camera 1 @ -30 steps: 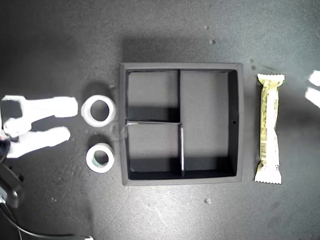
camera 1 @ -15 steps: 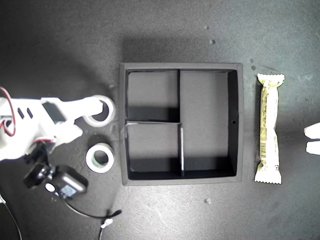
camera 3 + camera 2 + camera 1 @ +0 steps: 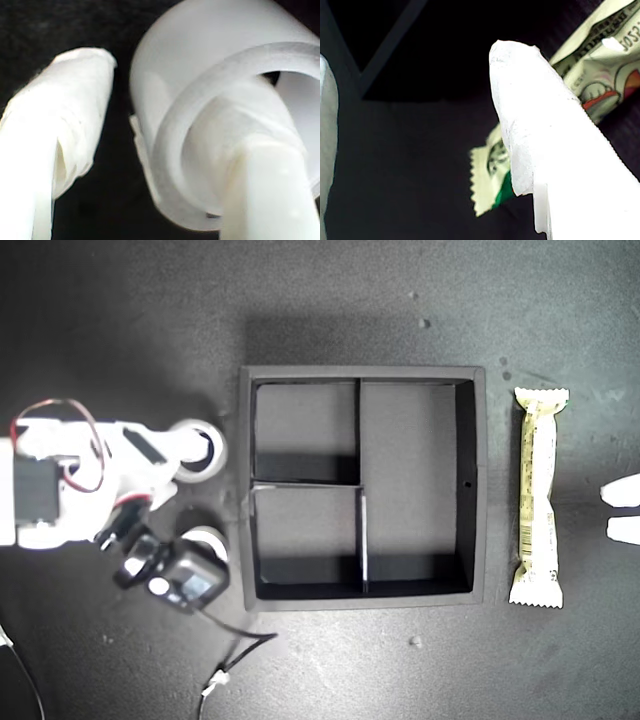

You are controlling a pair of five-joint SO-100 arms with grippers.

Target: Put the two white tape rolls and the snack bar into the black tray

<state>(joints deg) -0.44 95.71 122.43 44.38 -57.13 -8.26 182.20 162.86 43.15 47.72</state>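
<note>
The black tray (image 3: pixel 478 480) sits mid-table, its compartments bare. At the exterior view's left, one white tape roll (image 3: pixel 214 454) lies beside the tray; my second gripper (image 3: pixel 192 462) is open astride its wall. One finger (image 3: pixel 250 165) is inside the roll (image 3: pixel 200 55), the other finger (image 3: pixel 60 130) outside with a gap. The other tape roll (image 3: pixel 205 536) is half hidden under that arm's camera. The snack bar (image 3: pixel 538 495) lies at the exterior view's right of the tray. My first gripper (image 3: pixel 620 511) is open beside it, apart from the bar (image 3: pixel 492 170).
A black wrist camera (image 3: pixel 175 575) and its cable (image 3: pixel 235 660) hang over the table near the tray's lower corner at the exterior view's left. The tray's corner wall (image 3: pixel 385 50) shows in the first wrist view. Small white specks dot the dark table.
The second arm has swung toward the tray and lowered over the upper roll, one finger now in its hole. The first gripper's tips moved down the exterior view's right edge.
</note>
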